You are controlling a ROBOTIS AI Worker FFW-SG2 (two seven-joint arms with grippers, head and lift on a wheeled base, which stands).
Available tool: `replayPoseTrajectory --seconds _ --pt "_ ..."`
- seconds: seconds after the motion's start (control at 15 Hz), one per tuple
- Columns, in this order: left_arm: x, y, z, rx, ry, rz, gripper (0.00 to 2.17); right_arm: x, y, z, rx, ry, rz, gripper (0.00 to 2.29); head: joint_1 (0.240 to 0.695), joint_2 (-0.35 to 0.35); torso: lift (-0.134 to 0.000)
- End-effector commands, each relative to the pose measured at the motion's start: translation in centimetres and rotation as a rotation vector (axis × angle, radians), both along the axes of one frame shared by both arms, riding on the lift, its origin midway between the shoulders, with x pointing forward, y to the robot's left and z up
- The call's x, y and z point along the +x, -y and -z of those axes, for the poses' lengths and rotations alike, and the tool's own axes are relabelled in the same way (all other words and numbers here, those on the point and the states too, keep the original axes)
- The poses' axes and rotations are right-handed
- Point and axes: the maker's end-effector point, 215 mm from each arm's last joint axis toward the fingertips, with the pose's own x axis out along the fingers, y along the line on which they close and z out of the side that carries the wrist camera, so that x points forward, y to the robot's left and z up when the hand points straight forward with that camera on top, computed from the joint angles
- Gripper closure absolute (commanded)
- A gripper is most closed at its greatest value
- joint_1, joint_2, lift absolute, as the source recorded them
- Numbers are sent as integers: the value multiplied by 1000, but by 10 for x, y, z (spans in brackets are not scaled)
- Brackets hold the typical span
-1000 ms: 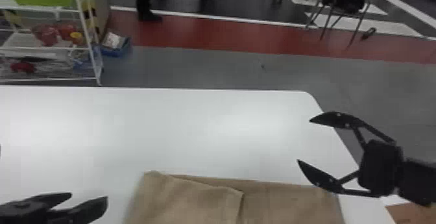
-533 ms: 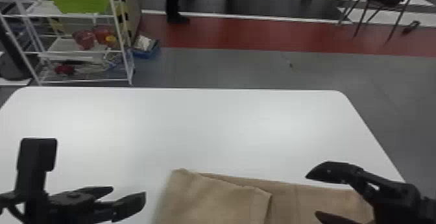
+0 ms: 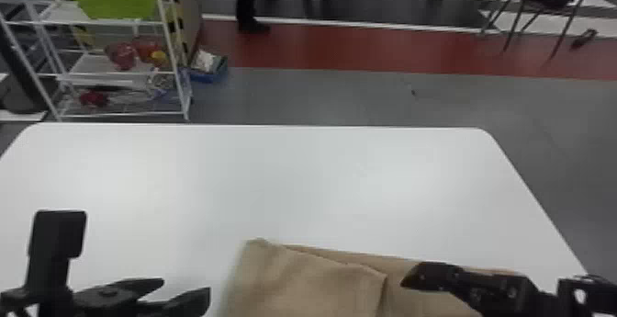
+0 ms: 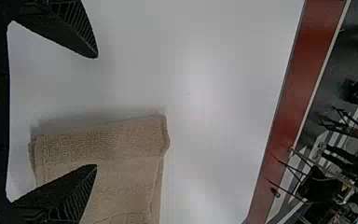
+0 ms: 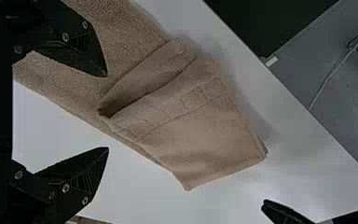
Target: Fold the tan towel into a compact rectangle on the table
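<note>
Tan towel (image 3: 303, 284), lengthwise left to right, folded end leftward

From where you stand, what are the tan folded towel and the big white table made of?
The tan folded cloth towel looks like matt cotton terry, maybe: its surface is nubbly, with a patterned band. The big white table seems smooth and slightly shiny, with soft bright patches; it could be plastic or laminate.
</note>
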Motion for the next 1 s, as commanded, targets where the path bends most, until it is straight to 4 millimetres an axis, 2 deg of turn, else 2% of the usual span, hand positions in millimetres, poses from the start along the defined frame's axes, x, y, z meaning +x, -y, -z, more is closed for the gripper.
replayPoseTrajectory --seconds 0.0,0.13,0.4,0.73,0.93 --pt "-2 3 -1 -7 0 -1 39 -8 -1 19 -43 -11 -41 377 695 -97 -123" --pt "-1 3 -1 -5 2 -3 39 -10 -1 30 -51 -19 -51 377 695 -97 -123" --pt "2 5 -2 -3 16 2 39 -7 -17 33 -27 -22 -71 377 695 -90 -123" --pt "-1 3 0 -1 8 -2 39 -5 -25 53 -41 -49 -84 377 695 -61 -123" --pt "-2 4 1 -1 6 0 39 -5 -33 56 -30 -55 -89 377 695 -54 -123"
